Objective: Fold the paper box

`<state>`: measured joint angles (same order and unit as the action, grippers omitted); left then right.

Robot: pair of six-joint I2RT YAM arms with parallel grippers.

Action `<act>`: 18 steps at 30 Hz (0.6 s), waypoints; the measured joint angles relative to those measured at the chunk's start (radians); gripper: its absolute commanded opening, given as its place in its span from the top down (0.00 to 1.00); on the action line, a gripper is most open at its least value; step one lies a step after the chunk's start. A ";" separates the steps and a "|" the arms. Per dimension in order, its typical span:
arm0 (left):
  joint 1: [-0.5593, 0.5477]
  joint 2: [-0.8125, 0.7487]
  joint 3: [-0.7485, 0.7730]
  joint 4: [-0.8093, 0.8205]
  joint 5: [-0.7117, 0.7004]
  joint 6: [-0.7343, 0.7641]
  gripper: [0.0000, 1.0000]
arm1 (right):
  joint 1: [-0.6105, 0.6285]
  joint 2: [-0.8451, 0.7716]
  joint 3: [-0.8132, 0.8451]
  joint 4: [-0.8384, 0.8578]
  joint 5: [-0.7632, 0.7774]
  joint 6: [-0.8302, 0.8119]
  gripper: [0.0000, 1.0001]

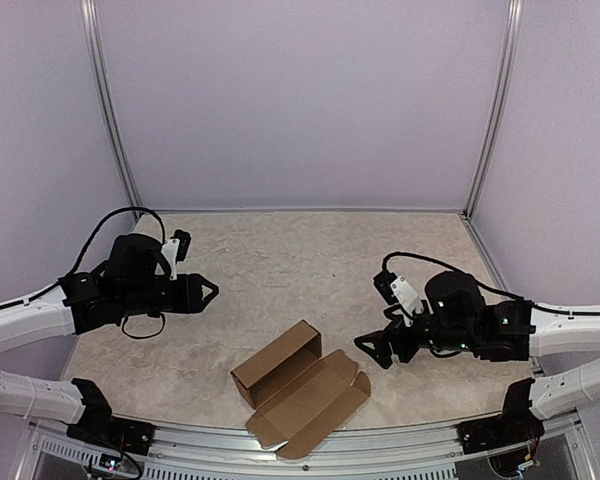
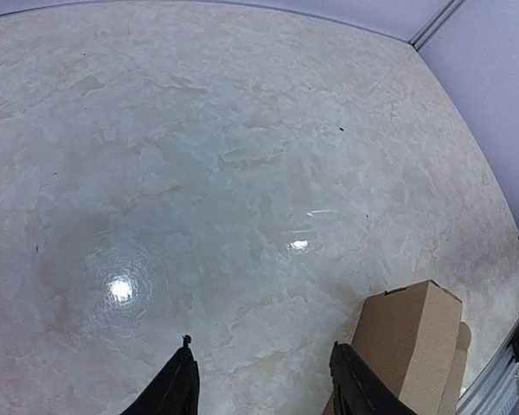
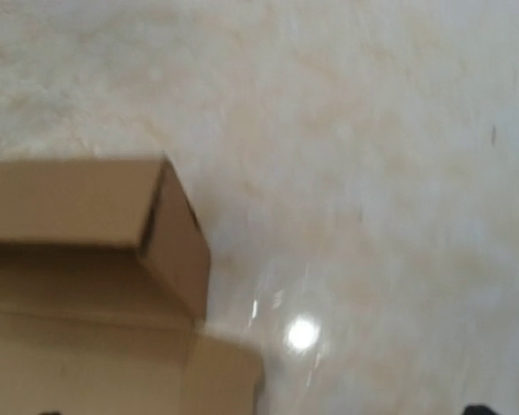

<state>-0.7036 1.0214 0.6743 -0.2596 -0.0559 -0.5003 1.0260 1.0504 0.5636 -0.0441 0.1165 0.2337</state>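
The paper box (image 1: 278, 362) is plain brown cardboard and lies near the table's front edge. Its body is folded into a rectangular carton, and a wide lid flap (image 1: 315, 405) lies spread flat toward the front. My left gripper (image 1: 208, 292) hovers to the box's upper left, apart from it and open with nothing between its fingers. In the left wrist view the box (image 2: 411, 341) stands just right of the right finger (image 2: 356, 387). My right gripper (image 1: 372, 350) is open, close beside the flap's right end. The blurred right wrist view shows the carton's end (image 3: 175, 251) and the flap (image 3: 95, 363).
The marbled tabletop (image 1: 310, 260) is walled by pale purple panels at the back and sides. A metal rail (image 1: 400, 455) runs along the front edge, right under the box's flap. Black cables loop over both arms.
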 measured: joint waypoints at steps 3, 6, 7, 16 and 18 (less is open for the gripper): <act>0.000 -0.005 0.000 -0.006 -0.005 0.010 0.49 | -0.002 -0.014 0.000 -0.095 -0.019 0.091 0.03; 0.000 -0.012 0.000 -0.014 -0.005 0.014 0.49 | -0.005 -0.021 0.000 -0.177 -0.076 0.189 0.10; 0.000 -0.017 0.000 -0.017 -0.005 0.016 0.49 | -0.006 -0.022 0.000 -0.198 -0.098 0.217 0.13; 0.000 -0.042 0.000 -0.019 -0.005 0.017 0.49 | -0.007 0.023 -0.013 -0.260 -0.328 0.555 0.32; 0.000 -0.042 0.000 -0.020 -0.005 0.021 0.49 | -0.007 0.048 -0.022 -0.261 -0.365 0.623 0.34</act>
<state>-0.7040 0.9794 0.6739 -0.2794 -0.0608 -0.4797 1.0187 1.0981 0.5419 -0.3050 -0.2481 0.8566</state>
